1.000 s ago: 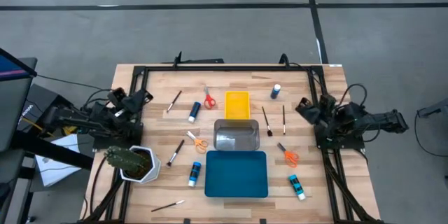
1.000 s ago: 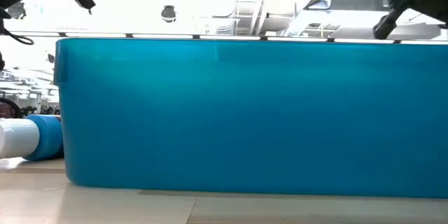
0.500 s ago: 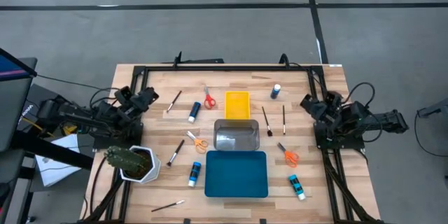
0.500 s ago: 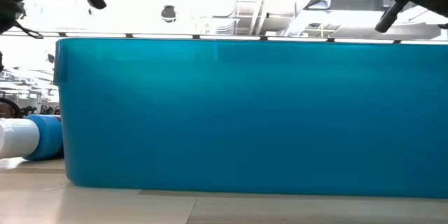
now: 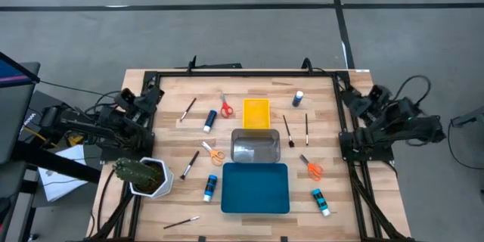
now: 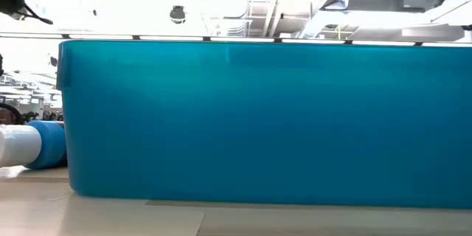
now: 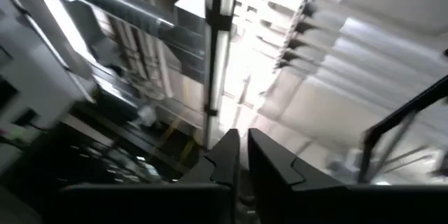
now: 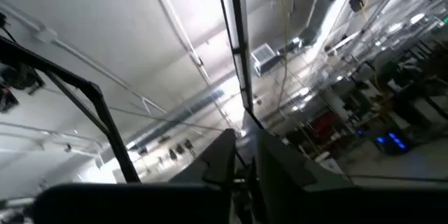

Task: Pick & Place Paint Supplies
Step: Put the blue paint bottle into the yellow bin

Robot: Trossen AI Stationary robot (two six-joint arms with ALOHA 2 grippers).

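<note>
**Nothing placed yet, both arms moving at the bench edges**

I've got the left gripper [image 5: 153,93] up at the left rail, clear of the supplies; my wrist view shows its fingers [image 7: 225,159] nearly together with a thin gap, gripping nothing; right gripper [image 5: 352,98] up at the right rail, fingers [image 8: 222,155] likewise a narrow gap apart, empty; both wrist cameras look at the ceiling, so neither is aimed at a target yet.

Supplies all lie loose on the bench [image 5: 170,200]; red scissors [image 5: 225,107] next to the yellow tray [image 5: 255,113]; orange scissors [image 5: 214,153] left of the clear tray [image 5: 255,148]; second orange pair [image 5: 313,169] right of the blue tray [image 5: 255,189]; blue bottles: one [image 5: 209,121] beside the red scissors, one [image 5: 210,187] just left of the blue tray, one [image 5: 299,98] near the far right, one [image 5: 321,202] near right; brushes: one [image 5: 187,110] far left, one [image 5: 189,165] by the cactus pot [image 5: 144,175], one [image 5: 181,221] at the near edge, two [image 5: 288,131] right of the yellow tray.

All three trays look empty from above; low view is blocked by the blue tray's wall, only a bottle end showing beside it.

My read: task at the very start; zero items placed, every bottle, brush and scissors left to pick; which tray takes what, I can't tell.
</note>
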